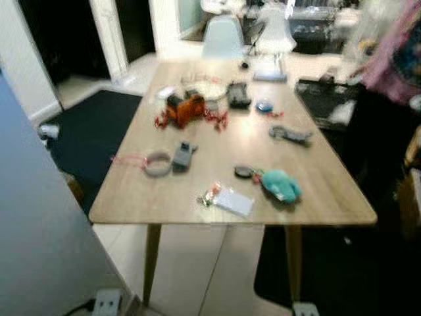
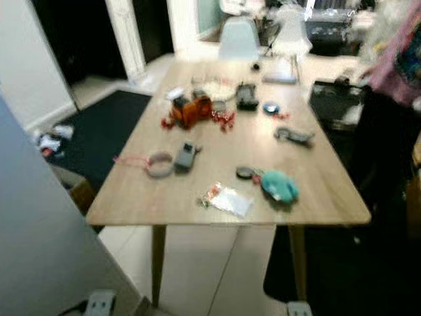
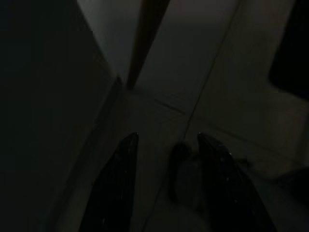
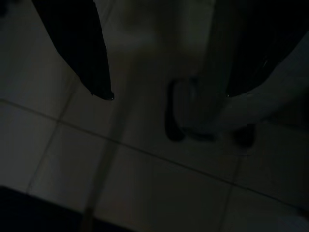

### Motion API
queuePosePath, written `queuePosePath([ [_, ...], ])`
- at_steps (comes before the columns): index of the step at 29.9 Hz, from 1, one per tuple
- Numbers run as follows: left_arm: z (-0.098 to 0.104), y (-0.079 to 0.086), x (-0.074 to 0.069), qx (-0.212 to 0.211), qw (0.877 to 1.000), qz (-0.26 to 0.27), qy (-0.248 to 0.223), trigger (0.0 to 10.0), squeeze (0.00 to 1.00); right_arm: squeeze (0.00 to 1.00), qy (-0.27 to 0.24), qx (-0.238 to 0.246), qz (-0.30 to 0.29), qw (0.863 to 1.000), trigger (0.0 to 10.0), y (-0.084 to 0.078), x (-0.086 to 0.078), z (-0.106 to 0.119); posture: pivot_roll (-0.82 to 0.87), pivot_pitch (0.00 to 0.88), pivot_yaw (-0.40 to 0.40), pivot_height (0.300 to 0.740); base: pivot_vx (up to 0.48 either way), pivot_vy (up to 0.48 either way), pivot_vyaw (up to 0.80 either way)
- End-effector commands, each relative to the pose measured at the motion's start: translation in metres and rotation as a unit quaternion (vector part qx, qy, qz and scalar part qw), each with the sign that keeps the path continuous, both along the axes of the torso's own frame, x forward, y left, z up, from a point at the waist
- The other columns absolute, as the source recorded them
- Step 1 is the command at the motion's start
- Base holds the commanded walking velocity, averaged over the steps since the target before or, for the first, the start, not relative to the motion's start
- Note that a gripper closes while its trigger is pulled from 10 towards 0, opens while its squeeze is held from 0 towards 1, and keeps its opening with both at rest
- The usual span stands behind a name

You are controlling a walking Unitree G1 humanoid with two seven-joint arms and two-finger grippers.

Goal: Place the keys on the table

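Observation:
A light wooden table (image 1: 131, 197) stands ahead with several small things on it. A bunch of keys (image 1: 289, 135) lies toward its right side. A teal plush keychain (image 1: 281, 185) sits near the front right, and a grey key fob (image 1: 183, 155) with a ring and red cord lies at the front left. Both arms hang low over the tiled floor. In the dark left wrist view my left gripper (image 3: 167, 137) is open with nothing between its fingers. My right gripper (image 4: 168, 95) is open too, above floor tiles.
An orange toy (image 1: 185, 108), a black case (image 1: 238, 95) and a clear card sleeve (image 1: 231, 201) also lie on the table. A person in a pink top (image 1: 395, 52) stands at the right. A grey panel (image 1: 39, 230) rises at my left. Chairs (image 1: 222, 36) stand at the far end.

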State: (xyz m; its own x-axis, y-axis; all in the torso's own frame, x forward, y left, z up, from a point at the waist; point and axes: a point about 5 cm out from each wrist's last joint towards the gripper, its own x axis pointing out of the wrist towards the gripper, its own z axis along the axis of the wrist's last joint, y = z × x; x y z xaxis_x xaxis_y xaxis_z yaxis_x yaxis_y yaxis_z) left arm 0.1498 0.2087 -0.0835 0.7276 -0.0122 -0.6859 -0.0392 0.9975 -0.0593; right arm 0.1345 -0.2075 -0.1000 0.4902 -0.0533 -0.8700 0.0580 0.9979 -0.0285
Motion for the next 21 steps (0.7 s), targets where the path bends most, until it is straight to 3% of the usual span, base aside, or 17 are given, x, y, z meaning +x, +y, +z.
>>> queuePosePath([
  [1, 0.0021, 0.0062, 0.0023, 0.007, 1.0, 0.003, -0.004, 10.0, 0.0, 0.0, 0.004, 0.003, -0.002, 1.0, 10.0, 0.0032, -0.0018, -0.0012, 0.06, 0.061, -0.001, 0.74, -0.334, 0.0, 0.0],
  [15, 0.0023, 0.0094, 0.0025, 0.009, 1.0, 0.005, 0.001, 10.0, 0.0, 0.0, 0.001, 0.004, 0.001, 1.0, 10.0, 0.0035, -0.0012, -0.001, 0.06, 0.06, 0.001, 0.74, -0.337, 0.0, 0.0],
  [21, 0.0014, 0.0087, 0.0018, 0.012, 1.0, 0.005, 0.005, 10.0, 0.0, 0.0, -0.001, 0.005, 0.005, 1.0, 10.0, 0.0039, -0.0002, -0.0006, 0.06, 0.061, -0.001, 0.74, 0.0, 0.0, 0.0],
])
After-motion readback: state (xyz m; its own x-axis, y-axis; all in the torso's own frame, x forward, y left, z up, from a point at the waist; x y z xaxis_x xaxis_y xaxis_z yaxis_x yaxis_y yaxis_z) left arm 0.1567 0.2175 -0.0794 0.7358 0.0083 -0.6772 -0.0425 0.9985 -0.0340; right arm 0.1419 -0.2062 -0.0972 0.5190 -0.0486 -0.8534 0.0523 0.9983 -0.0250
